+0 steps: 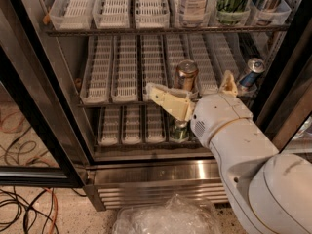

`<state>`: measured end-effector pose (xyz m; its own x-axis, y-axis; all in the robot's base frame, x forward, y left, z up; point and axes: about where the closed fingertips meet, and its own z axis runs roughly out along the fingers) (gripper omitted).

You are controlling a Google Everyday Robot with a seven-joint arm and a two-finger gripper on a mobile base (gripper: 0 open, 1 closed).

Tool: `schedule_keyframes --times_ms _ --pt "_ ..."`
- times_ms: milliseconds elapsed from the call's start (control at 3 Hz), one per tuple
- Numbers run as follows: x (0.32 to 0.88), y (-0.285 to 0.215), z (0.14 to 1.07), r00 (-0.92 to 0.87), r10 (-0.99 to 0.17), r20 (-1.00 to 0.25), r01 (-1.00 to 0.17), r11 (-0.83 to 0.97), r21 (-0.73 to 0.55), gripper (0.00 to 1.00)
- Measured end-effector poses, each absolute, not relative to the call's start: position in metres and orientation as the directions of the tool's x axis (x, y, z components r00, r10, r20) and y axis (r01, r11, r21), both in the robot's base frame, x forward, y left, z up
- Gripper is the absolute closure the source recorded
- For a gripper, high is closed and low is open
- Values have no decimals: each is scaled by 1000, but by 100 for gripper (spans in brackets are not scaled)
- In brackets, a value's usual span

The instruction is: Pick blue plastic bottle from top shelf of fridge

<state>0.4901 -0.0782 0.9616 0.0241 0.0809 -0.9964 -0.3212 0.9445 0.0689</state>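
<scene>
Pincer [188, 83] hovering wide open at the middle rack, a bronze can [185, 71] showing between its fingers [168, 101], blue plastic bottle [195, 1] standing above on the top shelf [122, 31] of the fridge [156, 177].

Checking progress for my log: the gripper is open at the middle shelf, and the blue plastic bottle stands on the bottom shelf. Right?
No: the camera view shows the blue plastic bottle on the top shelf. The gripper is open at the middle shelf.

Looks like a lab or break area: a glass-door drinks fridge [146, 172] at 12 o'clock and loose cables [14, 213] at 8 o'clock. The pincer [188, 82] is spread wide, right of centre inside the fridge.
</scene>
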Motion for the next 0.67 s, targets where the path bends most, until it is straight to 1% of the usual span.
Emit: schedule_keyframes --times_ms 333,667 --pt "494 -78 957 67 85 -994 -313 948 60 0" --pt "499 -73 960 139 59 -989 -293 956 16 0"
